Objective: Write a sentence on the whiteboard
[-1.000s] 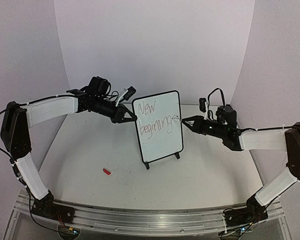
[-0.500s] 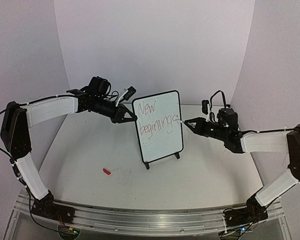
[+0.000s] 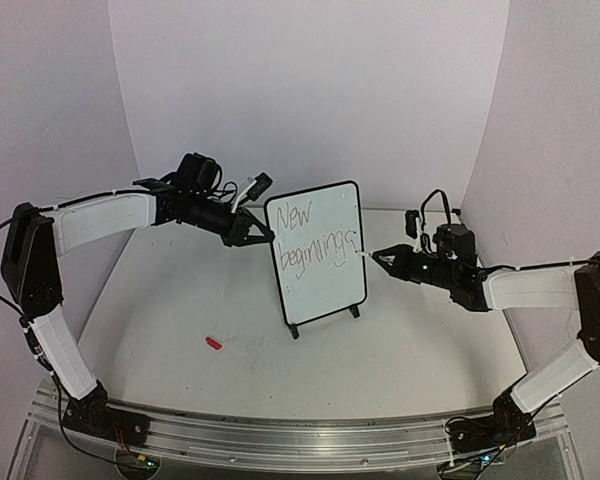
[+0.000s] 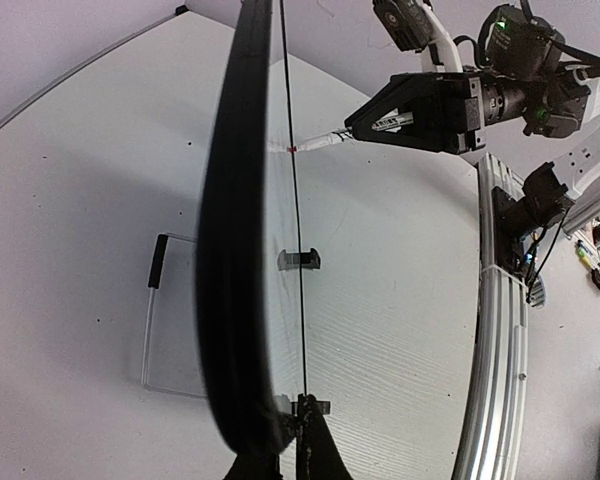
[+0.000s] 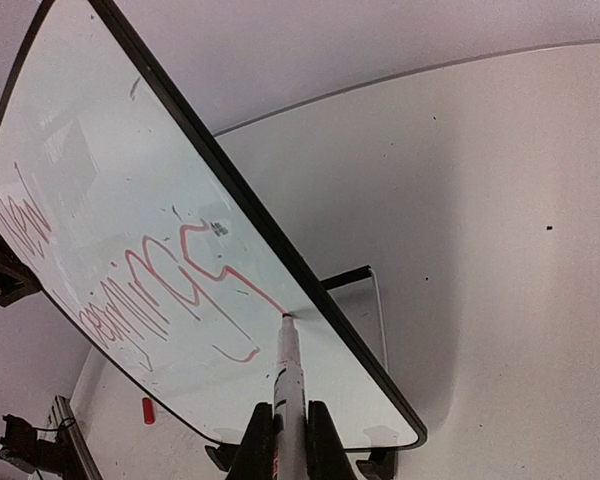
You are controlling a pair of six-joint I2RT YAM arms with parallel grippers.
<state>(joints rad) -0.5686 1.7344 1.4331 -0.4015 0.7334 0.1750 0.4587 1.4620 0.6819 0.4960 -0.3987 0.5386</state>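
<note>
The white tabletop (image 3: 180, 290) carries the whiteboard (image 3: 318, 285), which stands upright on its two black feet near the middle, its written face turned toward the near edge.

From the left, the left gripper (image 3: 263, 238) is clamped tight on the board's left frame near the top. The left wrist view shows this best: the board (image 4: 242, 250) appears edge-on as a thin dark band, with the closed fingers (image 4: 315, 460) pinching the frame at the bottom of the picture.

From the right, the right gripper (image 3: 375, 256) is closed firmly around a white marker (image 3: 363, 254) pointed at the board's right edge. Only the right wrist view settles the contact: the marker (image 5: 289, 380) rests its tip on the board face (image 5: 90, 120), just inside the frame, at the end of the last stroke.

The sentence (image 3: 315, 240) so far reads "New" above "beginnings". It looks dark from above, but the right wrist view shows the lettering (image 5: 150, 290) to be red.

A small red cap (image 3: 214, 343) lies on the tabletop to the near left of the board, well apart from it.
</note>
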